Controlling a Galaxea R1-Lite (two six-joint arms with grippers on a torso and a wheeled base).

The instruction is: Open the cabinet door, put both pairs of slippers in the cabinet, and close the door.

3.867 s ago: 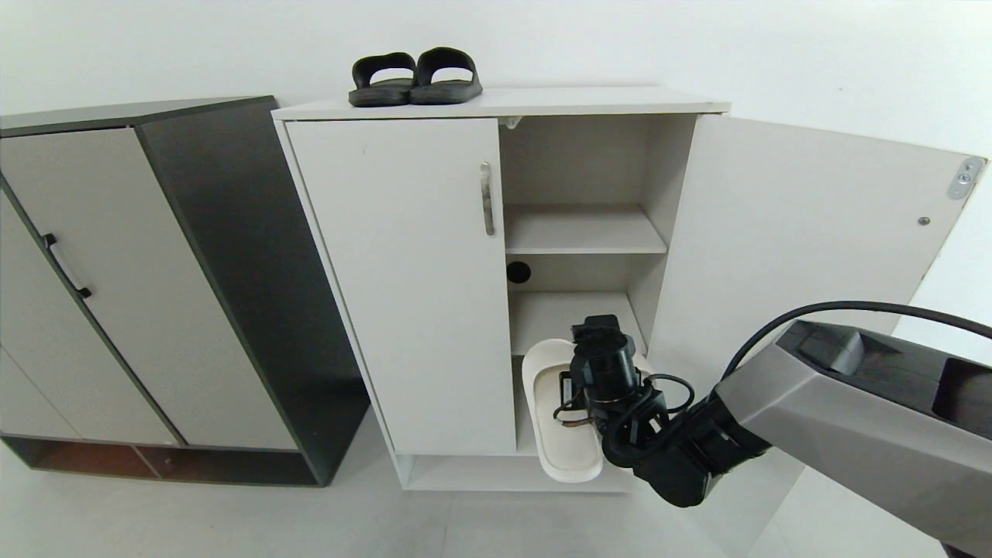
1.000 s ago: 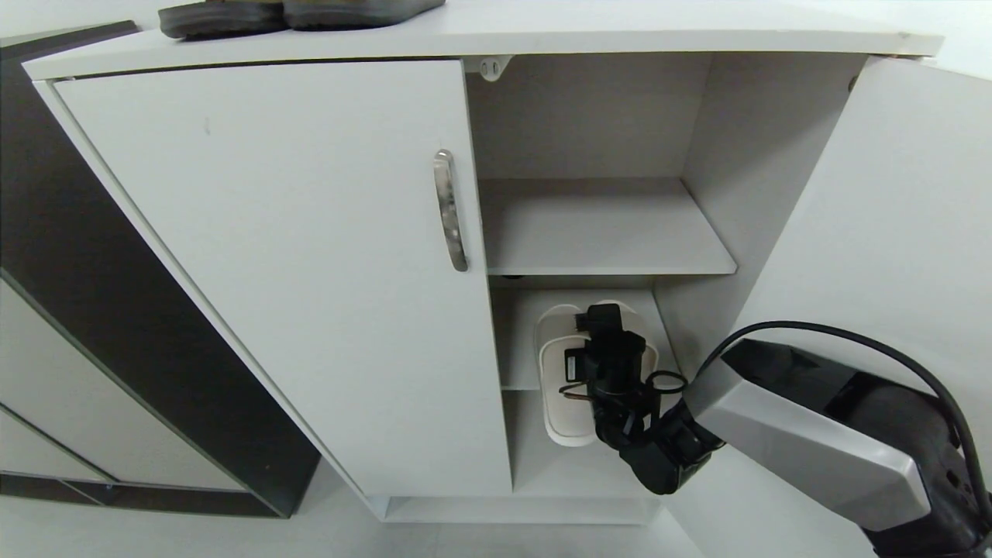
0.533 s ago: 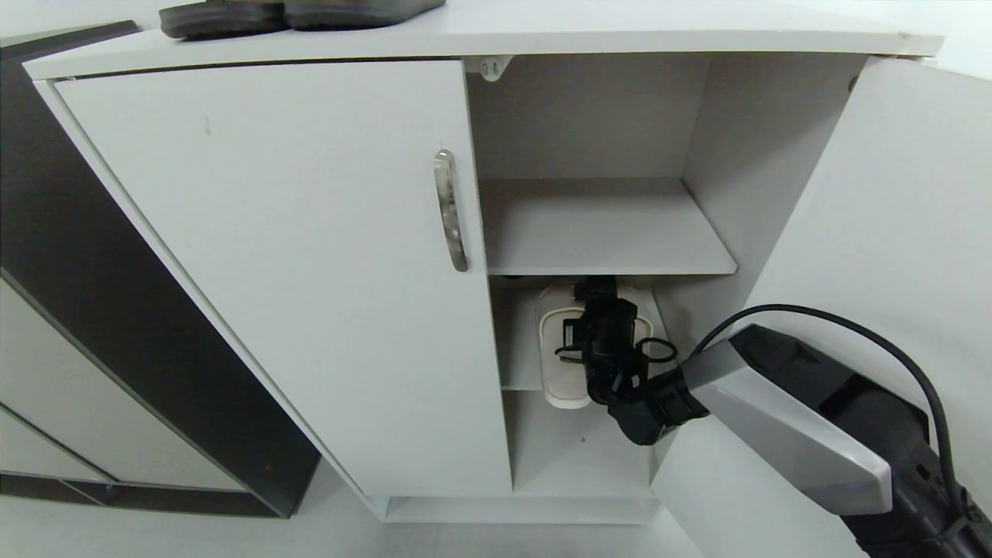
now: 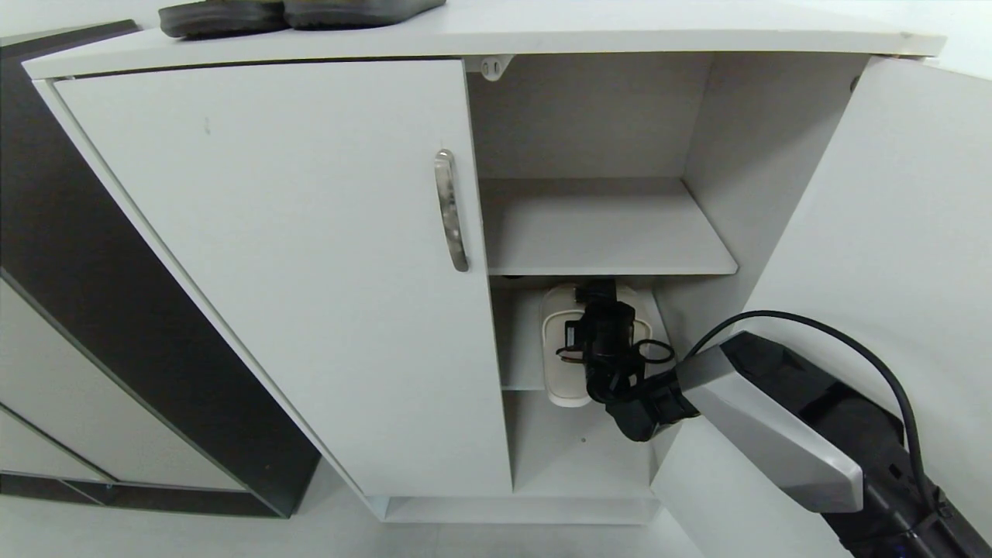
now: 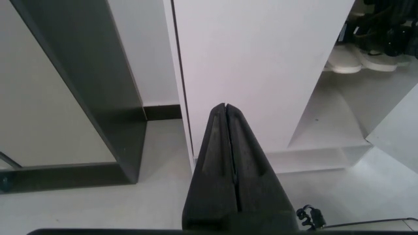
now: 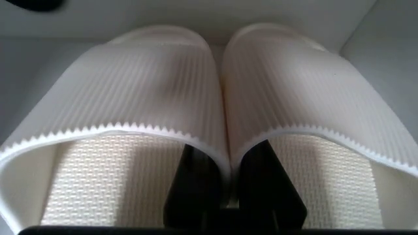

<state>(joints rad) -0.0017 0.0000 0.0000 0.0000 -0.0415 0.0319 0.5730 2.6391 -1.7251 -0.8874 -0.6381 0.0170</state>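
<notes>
A pair of white slippers (image 4: 558, 353) lies on the middle shelf of the white cabinet (image 4: 620, 35), heels at the shelf's front edge. My right gripper (image 4: 597, 298) reaches into that compartment and is shut on the white slippers (image 6: 215, 98), pinching their two inner straps together between its fingers (image 6: 192, 189). Black slippers (image 4: 294, 12) sit on the cabinet top, at its left. My left gripper (image 5: 225, 111) is shut on nothing, low in front of the closed left door (image 5: 261, 59). The white slippers (image 5: 356, 60) show beyond that door.
The cabinet's right door (image 4: 891, 232) stands wide open to the right of my right arm. The left door (image 4: 271, 256) with its metal handle (image 4: 451, 209) is closed. The upper shelf (image 4: 604, 229) and bottom compartment (image 4: 573, 457) are bare. A dark cabinet (image 4: 46, 194) stands to the left.
The head camera came closer to the cabinet. My right gripper carried the white slippers from outside the cabinet front deeper onto the middle shelf, under the upper shelf.
</notes>
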